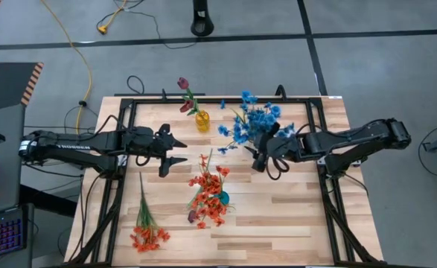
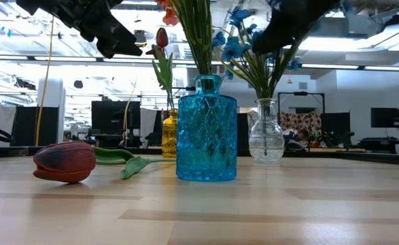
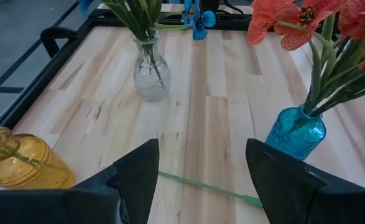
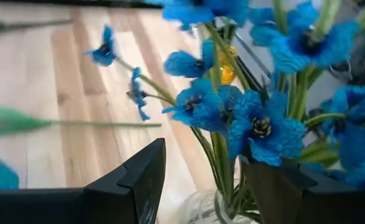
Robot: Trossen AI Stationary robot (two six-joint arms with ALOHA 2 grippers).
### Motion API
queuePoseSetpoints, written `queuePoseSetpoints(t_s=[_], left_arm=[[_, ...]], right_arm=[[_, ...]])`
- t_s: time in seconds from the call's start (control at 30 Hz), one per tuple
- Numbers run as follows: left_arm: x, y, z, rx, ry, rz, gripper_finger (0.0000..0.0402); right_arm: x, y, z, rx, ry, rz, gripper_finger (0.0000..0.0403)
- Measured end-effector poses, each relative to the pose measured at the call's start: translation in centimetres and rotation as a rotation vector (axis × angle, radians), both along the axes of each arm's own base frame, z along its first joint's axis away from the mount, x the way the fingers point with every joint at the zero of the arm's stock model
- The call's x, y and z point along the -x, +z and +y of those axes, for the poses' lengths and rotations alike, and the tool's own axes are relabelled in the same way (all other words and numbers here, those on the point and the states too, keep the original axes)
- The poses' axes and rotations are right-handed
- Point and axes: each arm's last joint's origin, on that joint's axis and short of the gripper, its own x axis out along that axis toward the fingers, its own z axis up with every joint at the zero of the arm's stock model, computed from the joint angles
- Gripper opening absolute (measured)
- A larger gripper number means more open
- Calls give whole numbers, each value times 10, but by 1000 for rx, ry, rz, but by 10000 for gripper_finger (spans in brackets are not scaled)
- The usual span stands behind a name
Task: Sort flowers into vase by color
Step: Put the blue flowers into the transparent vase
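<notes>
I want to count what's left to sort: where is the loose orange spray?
In the high view the loose orange spray lies flat on the table's near-left part, left of the blue vase.

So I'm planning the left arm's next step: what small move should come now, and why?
Probably lower the open left gripper toward the maroon tulip lying loose on the table by the blue vase. Another tulip already stands in the yellow vase, and the left gripper hovers empty nearby. The orange spray also lies unsorted.
</notes>
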Motion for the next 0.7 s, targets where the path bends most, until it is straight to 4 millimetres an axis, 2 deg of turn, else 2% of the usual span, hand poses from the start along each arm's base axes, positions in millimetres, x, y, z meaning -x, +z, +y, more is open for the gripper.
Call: queuePoseSetpoints(t_s=[0.17,0.33,0.7], left_arm=[[0,0,0,-7,-3,1,228],[0,0,0,-7,-3,1,228],[0,0,0,-7,-3,1,228]], right_arm=[[0,-1,8,120,149,86,235],[2,-4,13,134,212,132,235],[1,-3,5,-102,20,-3,235]])
